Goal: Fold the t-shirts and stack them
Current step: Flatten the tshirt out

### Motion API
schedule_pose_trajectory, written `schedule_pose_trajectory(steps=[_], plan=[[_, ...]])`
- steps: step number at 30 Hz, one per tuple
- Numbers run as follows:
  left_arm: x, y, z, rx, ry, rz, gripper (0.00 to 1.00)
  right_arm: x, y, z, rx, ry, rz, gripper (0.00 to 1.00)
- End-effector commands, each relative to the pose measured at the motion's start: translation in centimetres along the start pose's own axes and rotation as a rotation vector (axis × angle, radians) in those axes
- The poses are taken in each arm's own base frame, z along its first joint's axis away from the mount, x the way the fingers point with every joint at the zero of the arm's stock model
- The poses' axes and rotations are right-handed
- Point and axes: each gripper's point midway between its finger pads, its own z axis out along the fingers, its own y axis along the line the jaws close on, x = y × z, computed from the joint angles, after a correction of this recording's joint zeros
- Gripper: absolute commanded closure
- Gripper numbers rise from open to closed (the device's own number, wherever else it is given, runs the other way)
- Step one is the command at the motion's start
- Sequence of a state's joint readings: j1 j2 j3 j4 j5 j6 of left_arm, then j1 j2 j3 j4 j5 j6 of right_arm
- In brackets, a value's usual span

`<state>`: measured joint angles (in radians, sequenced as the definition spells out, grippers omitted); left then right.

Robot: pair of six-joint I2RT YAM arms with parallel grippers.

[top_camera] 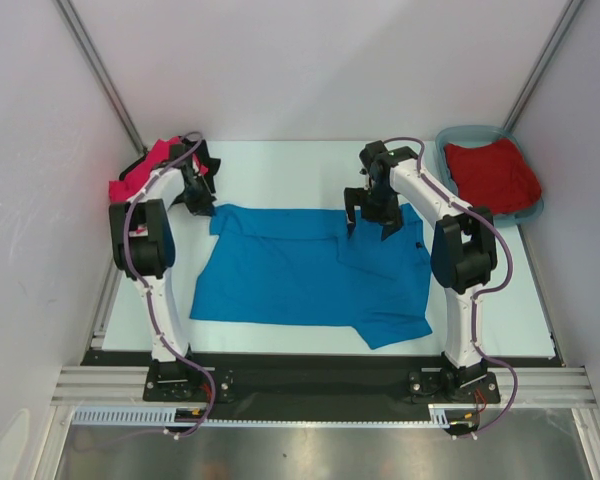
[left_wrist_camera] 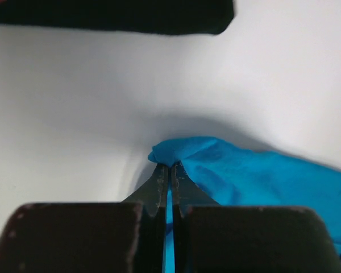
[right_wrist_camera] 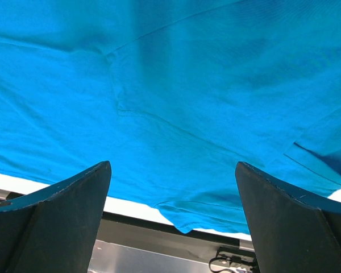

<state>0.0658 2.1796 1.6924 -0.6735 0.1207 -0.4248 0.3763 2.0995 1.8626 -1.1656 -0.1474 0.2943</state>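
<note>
I rest on a white table [top_camera: 280,170]. A bright blue t-shirt [top_camera: 290,270] lies spread flat on it, running from my left gripper [top_camera: 206,207] to beneath and past my right gripper [top_camera: 368,228]. One bunched corner sits right at the tips of my left jaws. Beyond those jaws, at the table's far corner, a hot pink t-shirt [top_camera: 145,172] and a black t-shirt [left_wrist_camera: 131,17] lie heaped together. Beyond my right jaws and outward stands a teal tub [top_camera: 477,131].

Blue shirt [top_camera: 300,275] spread mid-table (far-L corner bunched); red [top_camera: 492,175] crumpled far R; pink [top_camera: 130,183] heaped far L.
</note>
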Motion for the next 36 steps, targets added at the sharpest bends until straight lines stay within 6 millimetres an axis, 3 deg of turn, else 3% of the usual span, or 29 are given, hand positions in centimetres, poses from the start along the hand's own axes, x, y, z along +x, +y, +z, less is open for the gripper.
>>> schedule_pose_trajectory(steps=[1,9,11,14,16,18,21,30,36], plan=[[-3.5,-1.8,-2.2,0.052,-0.082,0.073,1.00,-0.2,0.1,-1.7,-0.008,-0.035,-0.003,0.02],[-6.9,-3.4,-4.7,0.056,-0.160,0.152,1.00,-0.2,0.4,-1.6,-0.008,-0.031,-0.007,0.02],[-6.9,-3.3,-4.7,0.044,-0.150,0.155,1.00,-0.2,0.3,-1.5,-0.006,-0.030,-0.005,0.02],[-6.7,-2.7,-4.1,0.014,-0.130,0.155,0.91,-0.1,0.4,-1.4,-0.006,-0.027,-0.008,0.02],[-6.5,-2.0,-3.7,-0.019,-0.122,0.154,0.61,-0.2,0.5,-1.4,-0.003,-0.029,-0.008,0.02],[-5.9,-1.2,-3.6,-0.064,-0.108,0.150,0.43,-0.2,0.3,-1.5,0.007,-0.031,-0.005,0.02],[-5.7,-0.2,-4.4,-0.112,-0.115,0.141,0.34,-0.7,-0.1,-2.0,0.026,-0.060,0.004,0.02],[-4.3,-0.2,-7.7,-0.097,-0.126,0.139,0.32,-1.0,-4.2,-3.5,0.092,-0.116,0.124,0.01],[-0.5,-1.8,-8.8,0.012,-0.031,0.146,0.34,1.1,-5.1,-2.1,0.087,-0.055,0.180,0.01]])
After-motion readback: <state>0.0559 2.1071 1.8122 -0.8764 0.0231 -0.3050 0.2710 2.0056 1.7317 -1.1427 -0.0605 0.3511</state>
